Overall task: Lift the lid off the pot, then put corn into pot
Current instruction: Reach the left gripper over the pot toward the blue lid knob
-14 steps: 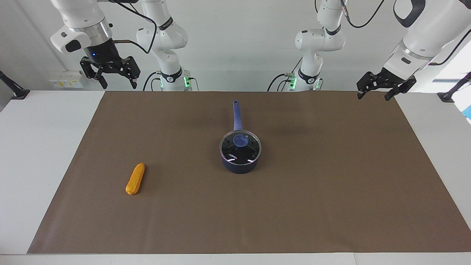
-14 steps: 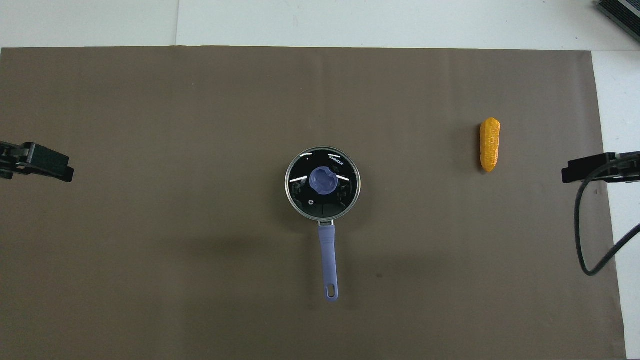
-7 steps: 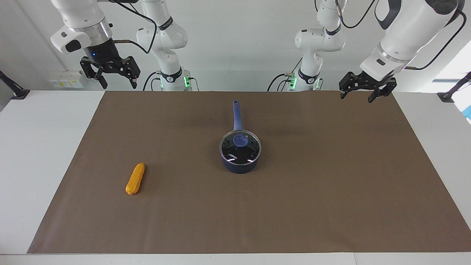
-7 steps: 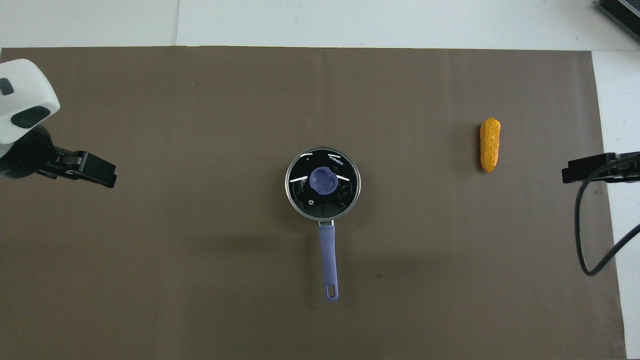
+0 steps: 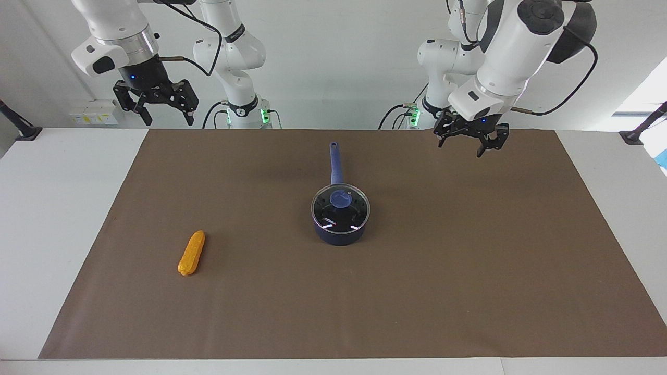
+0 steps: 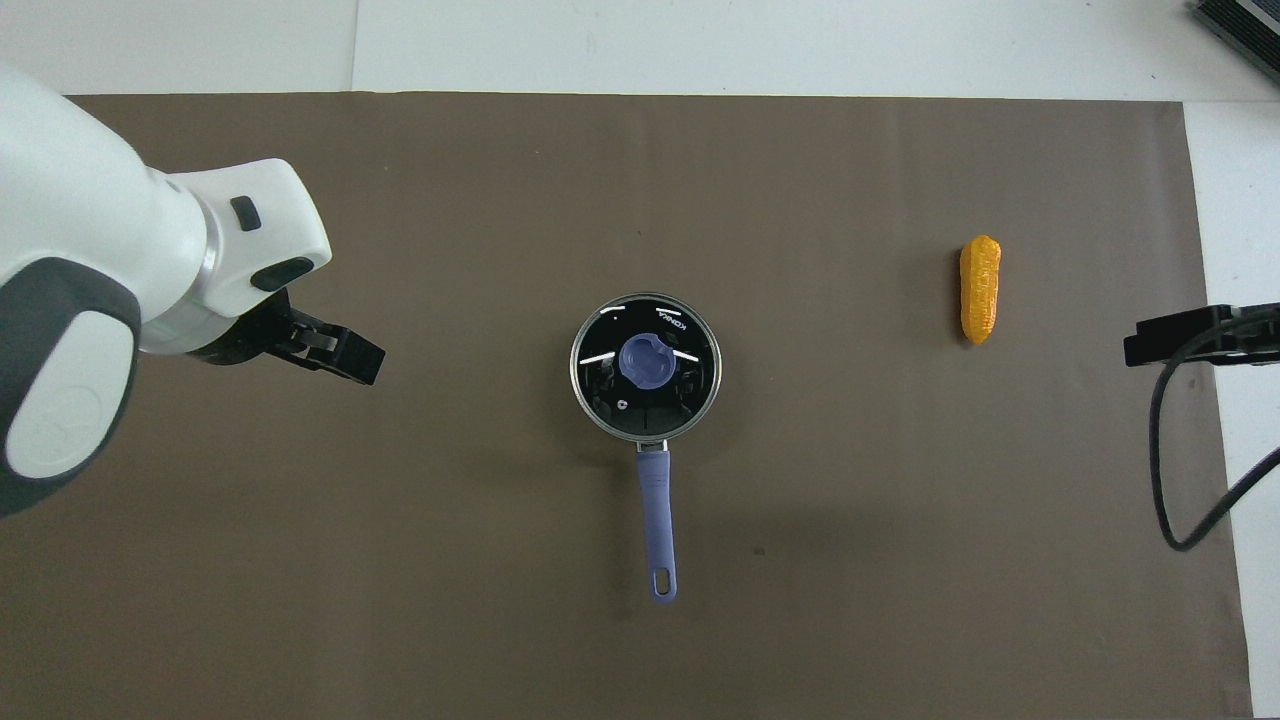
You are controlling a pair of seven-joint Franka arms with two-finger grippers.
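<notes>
The dark navy pot (image 5: 338,237) stands in the middle of the brown mat, its long blue handle (image 5: 334,161) pointing toward the robots. The glass lid (image 5: 340,209) with its blue knob sits on the pot. Both show in the overhead view: the lid (image 6: 645,362) and the pot's handle (image 6: 655,515). The orange-yellow corn (image 5: 192,253) lies on the mat toward the right arm's end, and shows in the overhead view (image 6: 979,289). My left gripper (image 5: 459,148) (image 6: 350,358) is open and empty, up over the mat, beside the pot toward the left arm's end. My right gripper (image 5: 168,120) (image 6: 1150,345) waits open and empty, high over the table's right-arm end.
The brown mat (image 5: 469,271) covers most of the white table (image 5: 47,208). A black cable (image 6: 1165,480) hangs from the right arm over the mat's edge. A dark object (image 6: 1240,30) sits at the table's corner farthest from the robots.
My left arm has swung in from the table's left-arm end toward the pot and come lower over the mat. The right arm, pot, lid and corn have not moved.
</notes>
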